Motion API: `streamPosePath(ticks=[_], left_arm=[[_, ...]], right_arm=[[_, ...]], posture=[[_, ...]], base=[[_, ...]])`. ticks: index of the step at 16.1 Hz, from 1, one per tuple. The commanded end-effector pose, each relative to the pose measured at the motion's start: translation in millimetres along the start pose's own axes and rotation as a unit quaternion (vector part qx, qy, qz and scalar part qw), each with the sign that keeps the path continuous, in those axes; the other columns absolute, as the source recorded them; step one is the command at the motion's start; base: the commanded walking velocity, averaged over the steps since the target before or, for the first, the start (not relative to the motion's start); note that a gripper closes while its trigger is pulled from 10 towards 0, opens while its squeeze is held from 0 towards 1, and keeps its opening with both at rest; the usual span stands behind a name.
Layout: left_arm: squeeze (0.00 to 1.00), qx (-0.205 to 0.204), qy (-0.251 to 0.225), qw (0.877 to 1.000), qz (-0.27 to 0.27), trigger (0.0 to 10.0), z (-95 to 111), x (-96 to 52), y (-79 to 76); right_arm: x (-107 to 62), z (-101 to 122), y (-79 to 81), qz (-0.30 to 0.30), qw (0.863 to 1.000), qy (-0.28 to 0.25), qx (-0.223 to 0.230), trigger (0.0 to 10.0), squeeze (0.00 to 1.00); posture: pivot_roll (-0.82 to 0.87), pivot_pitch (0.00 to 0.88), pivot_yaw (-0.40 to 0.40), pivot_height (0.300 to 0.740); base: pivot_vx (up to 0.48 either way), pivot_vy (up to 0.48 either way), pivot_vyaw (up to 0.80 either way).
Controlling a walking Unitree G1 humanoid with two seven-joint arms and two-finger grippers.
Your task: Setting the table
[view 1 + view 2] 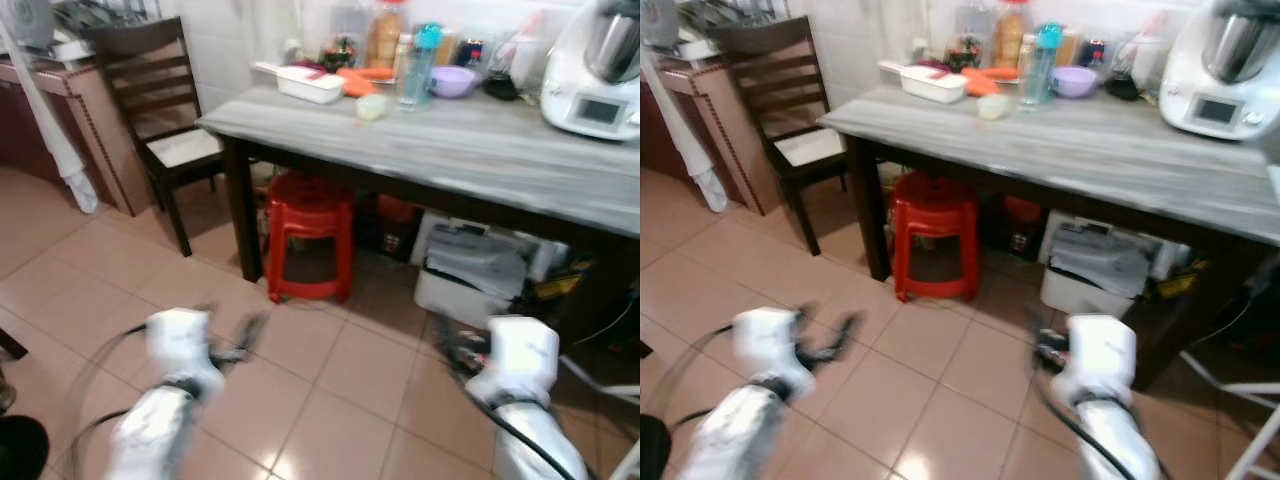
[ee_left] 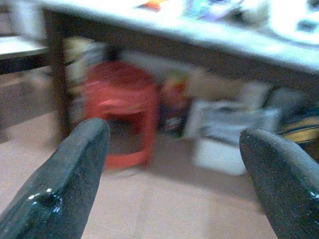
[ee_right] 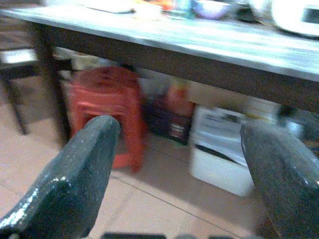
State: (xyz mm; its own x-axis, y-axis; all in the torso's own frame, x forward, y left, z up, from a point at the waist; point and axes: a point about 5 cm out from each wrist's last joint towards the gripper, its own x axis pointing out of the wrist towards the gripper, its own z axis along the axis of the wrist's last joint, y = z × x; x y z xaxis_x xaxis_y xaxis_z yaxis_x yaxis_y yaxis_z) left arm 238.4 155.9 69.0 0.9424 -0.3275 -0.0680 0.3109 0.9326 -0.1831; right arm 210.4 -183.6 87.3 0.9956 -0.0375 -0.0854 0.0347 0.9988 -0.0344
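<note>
I'm over a tiled floor (image 1: 330,380), facing a grey-topped table (image 1: 480,150). Both my claws hang low with fingers spread wide, holding nothing: the left gripper (image 2: 174,169) and right gripper (image 3: 179,164). Beyond them, under the table, sits a red stool (image 1: 308,235); a white bin (image 1: 470,275) of papers sits ahead of the right claw. Far ahead and above, a white tray (image 1: 310,82), contents blurred, a purple bowl (image 1: 453,81) and bottles (image 1: 415,62).
</note>
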Motion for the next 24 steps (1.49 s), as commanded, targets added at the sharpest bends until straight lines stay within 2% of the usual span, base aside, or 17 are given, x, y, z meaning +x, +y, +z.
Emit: streamPosePath(ticks=[1, 5, 6, 7, 8, 9, 14, 19, 24], left_arm=[[0.0, 0.011, -0.003, 1.0, 0.018, 10.0, 5.0, -4.9, 12.7], [0.0, 0.018, 0.0, 1.0, 0.023, 10.0, 2.0, -5.8, 14.8], [0.0, 0.018, 0.0, 1.0, 0.021, 10.0, 1.7, -5.1, 14.4], [0.0, 0.019, 0.0, 1.0, 0.018, 10.0, 1.8, -3.4, 14.2], [0.0, 0.021, -0.002, 1.0, 0.017, 10.0, 2.7, -1.3, 14.2], [0.0, 0.023, -0.005, 1.0, 0.019, 10.0, 3.8, 0.5, 15.0], [0.0, 0.021, -0.001, 1.0, 0.013, 10.0, 0.1, 0.1, 10.8], [0.0, 0.021, -0.002, 1.0, 0.012, 10.0, 0.9, 0.7, 10.9], [0.0, 0.02, -0.006, 1.0, 0.011, 10.0, 3.7, 1.9, 10.1]], right_arm=[[0.3, 9.2, 9.1, 0.013, 1.0, -0.02, 0.01, 10.0, 0.0], [1.4, 9.4, 4.4, -0.008, 0.999, -0.023, -0.035, 10.0, 0.0], [1.3, 9.9, 7.7, 0.006, 0.999, -0.04, 0.018, 10.0, 0.0], [1.4, 10.1, 7.8, 0.009, 0.998, -0.045, 0.037, 10.0, 0.0], [1.3, 8.7, 6.4, 0.006, 0.999, -0.03, 0.031, 10.0, 0.0], [-0.1, 10.9, 4.7, 0.0, 0.999, -0.04, 0.017, 10.0, 0.0], [0.0, 9.5, 6.7, 0.004, 0.999, -0.032, 0.033, 10.0, 0.0], [0.2, 8.1, 7.5, 0.009, 0.999, -0.029, 0.037, 10.0, 0.0], [-0.2, 7.6, 8.5, 0.008, 0.999, -0.03, 0.041, 10.0, 0.0]], posture=[[0.03, 0.0, -0.02, 0.74], [0.03, 0.0, -0.017, 0.74], [0.02, 0.0, -0.013, 0.74], [0.02, 0.0, -0.012, 0.74], [0.02, 0.0, -0.012, 0.74], [0.02, 0.0, -0.011, 0.74], [0.02, 0.0, -0.009, 0.74], [0.02, 0.0, -0.011, 0.74], [0.03, 0.0, -0.011, 0.74]], base=[[0.0, 0.0, 0.0], [0.0, -0.12, 0.0], [0.0, -0.48, 0.0], [0.0, -0.48, 0.0], [0.0, -0.48, 0.0], [0.0, -0.48, 0.0], [0.0, -0.48, 0.0], [0.0, -0.48, -0.62], [0.0, -0.48, 0.0]])
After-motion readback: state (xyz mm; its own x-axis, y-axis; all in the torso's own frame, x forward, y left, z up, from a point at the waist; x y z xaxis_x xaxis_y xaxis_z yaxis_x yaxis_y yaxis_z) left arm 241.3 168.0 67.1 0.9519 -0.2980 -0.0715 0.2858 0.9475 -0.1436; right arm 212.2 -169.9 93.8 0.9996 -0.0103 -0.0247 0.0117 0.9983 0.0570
